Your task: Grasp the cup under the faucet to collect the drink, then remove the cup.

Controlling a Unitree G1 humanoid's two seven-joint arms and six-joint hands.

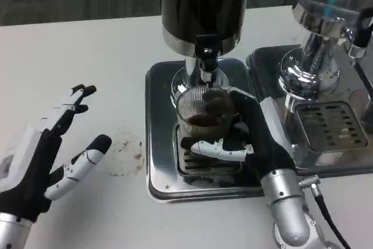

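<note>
A ribbed clear cup [201, 112] with dark drink in its bottom stands on the drip grate of a steel tray [160, 161], right under the black faucet [207, 56] of a dark drink dispenser [204, 4]. My right hand [242, 138] wraps the cup from the right and front, its fingers [218, 148] curled across the cup's base. My left hand [49, 150] hovers over the bare table at the left, fingers spread, holding nothing.
A second chrome dispenser [317, 56] with its own drip tray [332, 123] stands at the right, close to my right forearm. A faint wet ring with brown drops [125, 153] marks the white table left of the tray. A black cable [332, 220] runs by my right wrist.
</note>
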